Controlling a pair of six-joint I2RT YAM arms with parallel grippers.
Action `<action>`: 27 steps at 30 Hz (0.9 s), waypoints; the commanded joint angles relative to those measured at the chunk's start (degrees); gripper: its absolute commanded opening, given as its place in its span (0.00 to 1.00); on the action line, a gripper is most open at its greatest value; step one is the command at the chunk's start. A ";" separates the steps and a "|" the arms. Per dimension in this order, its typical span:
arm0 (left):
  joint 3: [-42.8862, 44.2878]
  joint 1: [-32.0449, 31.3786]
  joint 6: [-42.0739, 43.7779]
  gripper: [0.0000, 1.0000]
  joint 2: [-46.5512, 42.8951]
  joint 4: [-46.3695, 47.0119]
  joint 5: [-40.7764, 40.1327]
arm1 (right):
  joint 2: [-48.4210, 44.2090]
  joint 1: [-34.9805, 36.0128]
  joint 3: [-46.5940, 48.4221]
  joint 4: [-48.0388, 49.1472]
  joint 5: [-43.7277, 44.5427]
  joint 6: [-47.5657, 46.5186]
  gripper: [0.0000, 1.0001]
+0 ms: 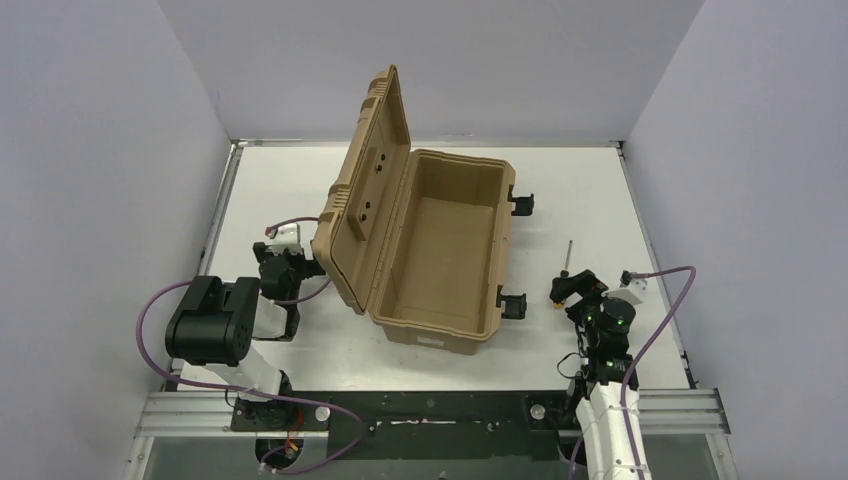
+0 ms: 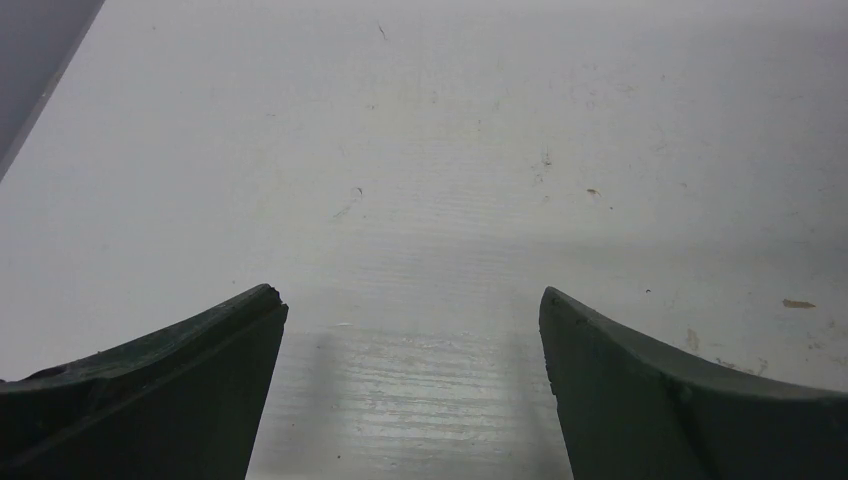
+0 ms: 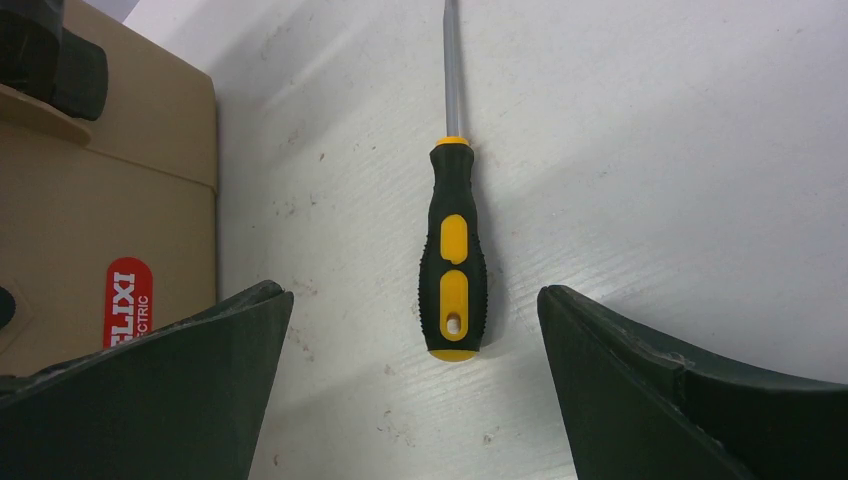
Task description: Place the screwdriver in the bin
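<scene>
Pre-grasp step. Screwdriver [image 3: 455, 260] lies flat on table [image 3: 650, 150], centre of R wrist view, just right of open bin [image 1: 440, 335]. R gripper [image 3: 410, 296] spread wide, empty, handle between its fingers. Next: descend, clench handle, lift over bin. L gripper [image 2: 410, 296] released, empty.

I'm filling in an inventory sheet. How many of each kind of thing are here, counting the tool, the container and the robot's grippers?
Black-and-yellow-handled screwdriver: 1
Open tan hard plastic case: 1
Two-finger grippers: 2 (left gripper, right gripper)
Total: 4
</scene>
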 commanded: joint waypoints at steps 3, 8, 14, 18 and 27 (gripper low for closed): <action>0.91 0.06 -0.39 0.97 -0.56 2.62 0.21 | 2.52 -0.20 7.21 -0.34 0.93 -3.61 1.00; 0.90 0.07 -0.38 0.97 -0.53 2.76 0.21 | 13.34 -0.27 23.59 -7.06 2.53 -11.80 1.00; 0.87 0.04 -0.39 0.97 -0.43 2.92 0.21 | 34.47 -0.28 45.41 -24.33 6.89 -19.98 1.00; 0.85 0.08 -0.39 0.97 -0.47 2.94 0.26 | 45.26 0.00 52.81 -31.10 6.57 -22.30 1.00; 0.85 0.08 -0.40 0.97 -0.41 3.00 0.22 | 57.01 7.16 49.74 -32.24 10.09 -20.13 0.97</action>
